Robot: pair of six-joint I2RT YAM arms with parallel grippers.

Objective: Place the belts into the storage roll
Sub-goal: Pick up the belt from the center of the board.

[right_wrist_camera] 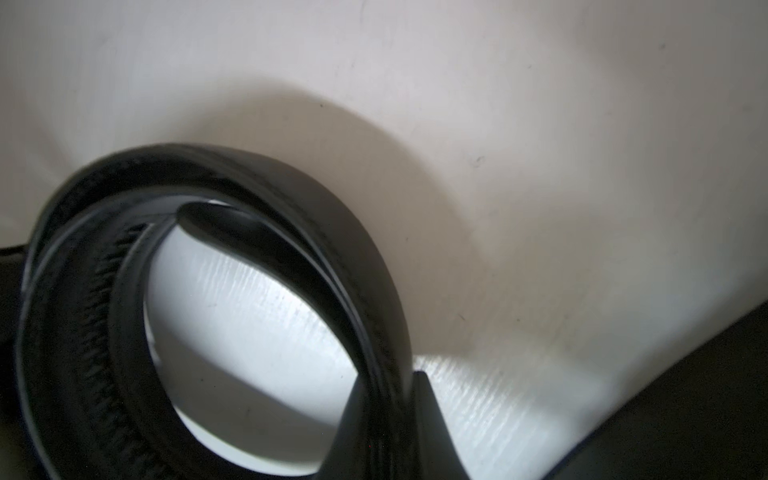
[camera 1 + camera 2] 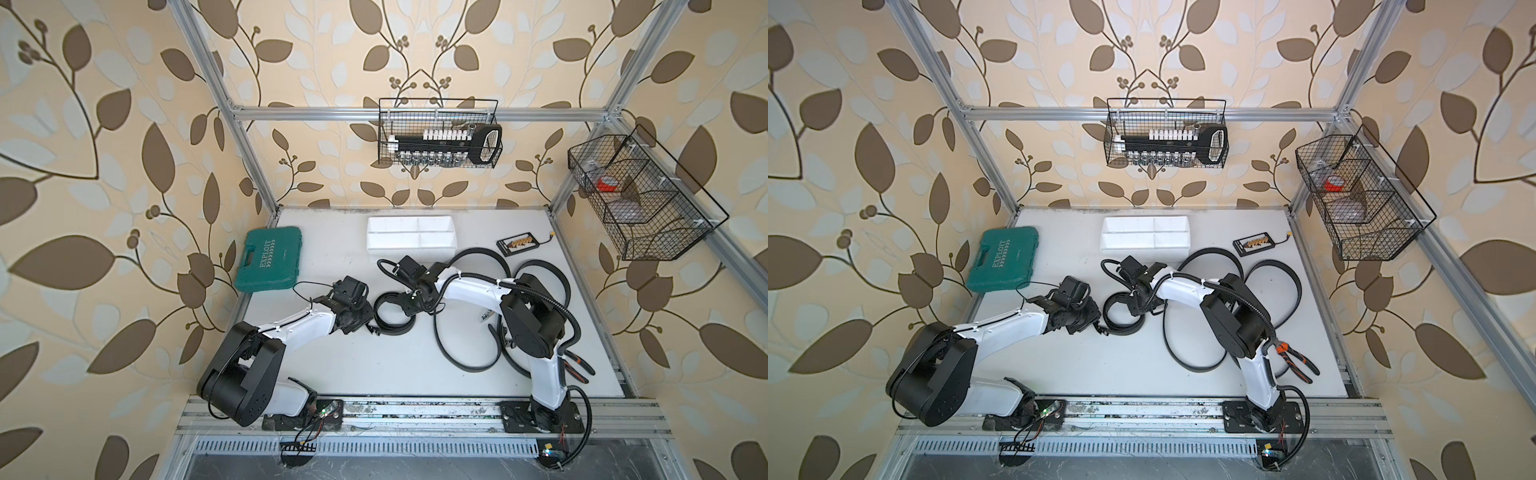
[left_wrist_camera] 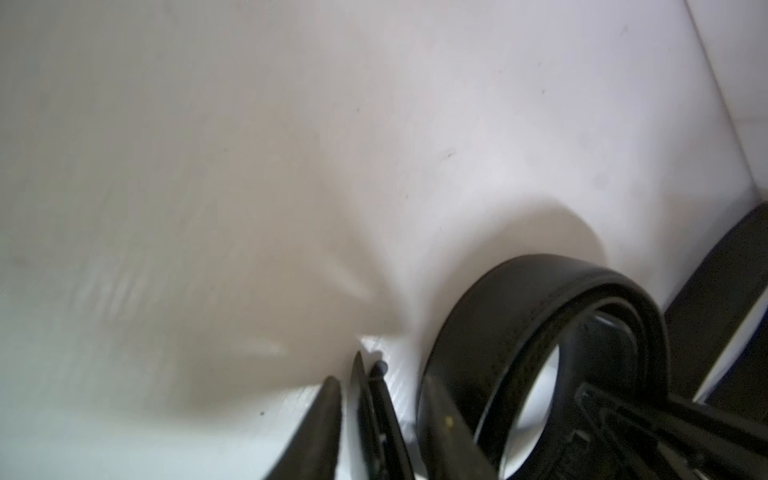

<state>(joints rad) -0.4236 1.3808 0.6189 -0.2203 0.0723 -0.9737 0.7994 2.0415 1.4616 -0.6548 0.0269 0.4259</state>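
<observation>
A coiled black belt [image 2: 392,316] [image 2: 1121,316] stands on edge mid-table between my two grippers. My right gripper [image 2: 409,309] [image 1: 390,378] is shut on the coil's wall [image 1: 291,187]. My left gripper [image 2: 365,325] [image 3: 380,382] is open at the coil's other side [image 3: 540,282]. The belt's loose end [image 3: 374,411] lies between its spread fingers with a gap on each side. Two more belts lie loose in wide loops, one near the right arm [image 2: 437,332] and one at the back right [image 2: 544,262]. The storage roll, a white divided tray [image 2: 411,245] [image 2: 1144,246], sits empty at the back.
A green tool case [image 2: 268,259] lies at the left edge. A small black connector board [image 2: 517,244] sits right of the tray. Orange-handled pliers [image 2: 1296,361] lie beside the right arm's base. Wire baskets hang on the back rail [image 2: 438,133] and on the right rail [image 2: 640,199].
</observation>
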